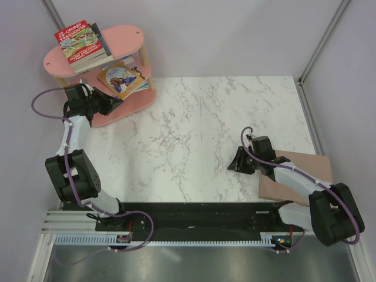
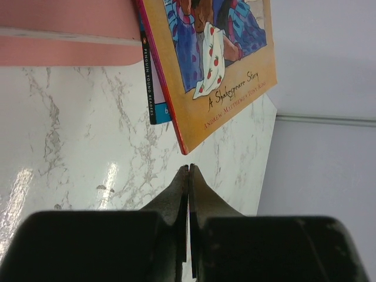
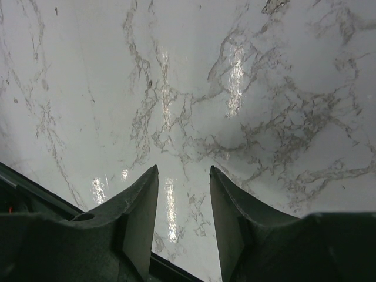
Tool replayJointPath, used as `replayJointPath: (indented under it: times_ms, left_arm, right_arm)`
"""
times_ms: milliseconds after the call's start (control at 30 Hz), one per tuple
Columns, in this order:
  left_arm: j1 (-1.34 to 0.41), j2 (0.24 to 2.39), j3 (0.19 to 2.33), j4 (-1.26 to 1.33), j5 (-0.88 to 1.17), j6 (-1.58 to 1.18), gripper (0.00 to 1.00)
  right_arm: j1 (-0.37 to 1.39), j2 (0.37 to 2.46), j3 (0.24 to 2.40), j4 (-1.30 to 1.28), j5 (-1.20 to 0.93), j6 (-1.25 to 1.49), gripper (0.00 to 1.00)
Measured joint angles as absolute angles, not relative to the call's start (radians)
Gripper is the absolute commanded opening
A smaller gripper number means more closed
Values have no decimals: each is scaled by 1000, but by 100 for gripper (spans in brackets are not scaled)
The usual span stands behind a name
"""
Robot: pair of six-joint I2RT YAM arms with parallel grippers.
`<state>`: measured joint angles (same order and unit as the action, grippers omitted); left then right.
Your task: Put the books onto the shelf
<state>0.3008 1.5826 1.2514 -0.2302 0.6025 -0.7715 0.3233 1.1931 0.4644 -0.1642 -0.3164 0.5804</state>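
Note:
The pink three-tier shelf (image 1: 126,35) stands at the table's far left. On its top board lies a stack of books with the red treehouse book (image 1: 79,36) uppermost. On the middle board the orange-tan book (image 1: 120,78) lies over other books and juts past the edge. My left gripper (image 1: 117,101) is just in front of that tier. In the left wrist view it (image 2: 188,167) is shut on nothing, its tips just below the orange-tan book's corner (image 2: 235,76). My right gripper (image 1: 234,163) hangs open over bare marble (image 3: 184,170).
A flat plain brown board (image 1: 299,176) lies at the table's right edge under the right arm. A book with a black spine (image 2: 151,88) lies under the orange-tan one. The pink shelf board (image 2: 59,50) is at the upper left of the left wrist view.

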Motion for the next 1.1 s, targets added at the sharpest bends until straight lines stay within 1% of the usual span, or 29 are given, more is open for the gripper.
replayJointPath:
  times_ms: [67,100,133,167,200,400,900,933,1033,1067,1100]
  left_arm:
    - [301,1577,1257,-247,596,-760,2]
    - [301,1574,1261,-255,592,-756,19]
    - [301,1573,1265,-258,590,-753,29]
    - [300,1571,1268,-259,586,-748,35]
    - [300,1570,1270,-260,584,-744,37]
    - [301,1550,1251,-237,580,-754,38]
    - [272,1542,1193,-146,550,-826,35]
    - [270,1542,1193,-141,547,-829,34]
    - [263,1543,1193,-130,540,-836,27]
    - [260,1544,1193,-124,533,-838,22]
    - [258,1545,1193,-123,528,-839,19]
  right_arm:
    - [323,1194,463,-162,-318,582,49]
    - [323,1194,462,-160,-318,583,49]
    - [323,1195,461,-157,-318,583,49]
    - [323,1195,460,-154,-319,584,49]
    - [323,1195,459,-152,-319,584,49]
    - [323,1200,450,-134,-323,591,49]
    - [323,1206,445,-126,-337,591,50]
    - [323,1206,443,-126,-339,591,50]
    - [323,1206,436,-126,-340,591,51]
    - [323,1205,432,-126,-341,591,50]
    - [323,1205,430,-127,-342,591,51]
